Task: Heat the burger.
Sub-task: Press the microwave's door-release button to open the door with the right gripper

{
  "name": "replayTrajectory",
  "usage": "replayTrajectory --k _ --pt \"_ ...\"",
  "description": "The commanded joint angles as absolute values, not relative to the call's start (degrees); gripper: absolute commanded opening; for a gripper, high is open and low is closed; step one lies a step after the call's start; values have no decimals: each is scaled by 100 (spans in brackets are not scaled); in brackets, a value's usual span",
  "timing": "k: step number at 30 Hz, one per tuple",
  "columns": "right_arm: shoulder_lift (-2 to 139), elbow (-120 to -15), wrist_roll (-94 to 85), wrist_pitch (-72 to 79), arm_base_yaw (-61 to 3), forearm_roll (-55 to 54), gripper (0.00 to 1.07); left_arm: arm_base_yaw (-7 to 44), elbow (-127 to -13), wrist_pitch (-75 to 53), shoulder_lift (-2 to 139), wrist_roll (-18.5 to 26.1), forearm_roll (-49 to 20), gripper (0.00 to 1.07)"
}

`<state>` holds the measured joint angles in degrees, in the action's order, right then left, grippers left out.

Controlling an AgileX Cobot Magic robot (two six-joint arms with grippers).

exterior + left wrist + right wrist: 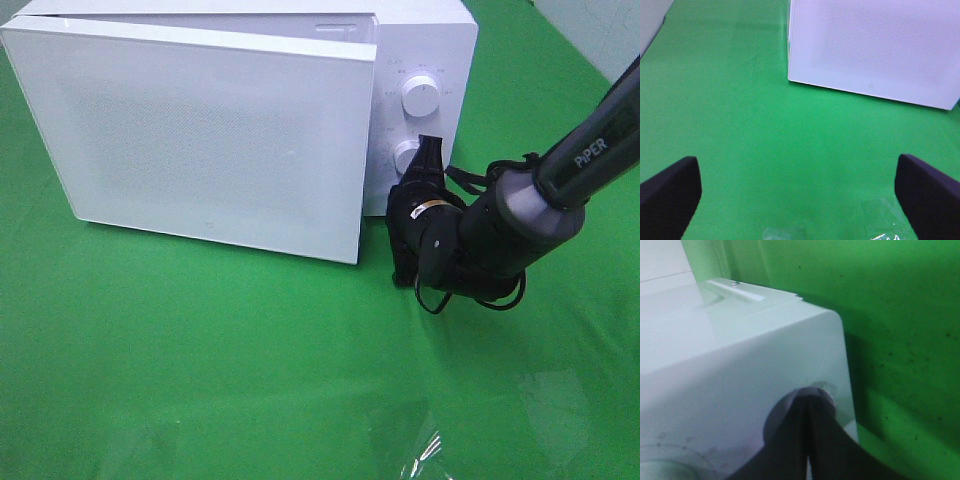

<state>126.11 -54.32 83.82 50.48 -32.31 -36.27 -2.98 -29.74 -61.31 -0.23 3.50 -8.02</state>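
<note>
Burger isn't visible in any of the three views. My guess is it's inside the microwave [440, 40], behind the white door [200, 130], but nothing actually shows it.

High camera: the right gripper [423, 152] is up against the front of the microwave, on the lower knob [405, 158], just under the upper knob [420, 97]. The door covers the front of the microwave, and I can't tell if it's fully latched.

Left wrist camera: the left gripper [800, 200] is spread wide with nothing between its fingers [670, 192]. It's hovering over the green cloth [765, 125], well out in front of the microwave.

Right wrist camera: the dark fingers [790, 440] are pinched nearly together, tips on that lower knob near the microwave's rounded corner. To me it looks like it's pressing against the knob, not gripping it.

As for handling, I'd expect the burger to be light and squashy, with layers that slide apart. If it ever needs moving I'd go low and gentle across the bun's sides rather than squeezing the top.
</note>
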Motion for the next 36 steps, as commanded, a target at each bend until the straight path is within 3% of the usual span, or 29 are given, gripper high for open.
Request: replayTrajectory --k 1,18,36 --pt "12542 -5936 8245 6612 -3031 -3461 0 -304 -2956 -6125 -57 361 -831 97" --pt "12278 -5609 8245 5964 -3031 -3449 0 -304 -2956 -6125 -57 361 -831 97" --pt "11711 -4538 8067 4939 -3558 -3363 0 -304 -2956 -6125 -57 361 -831 97"
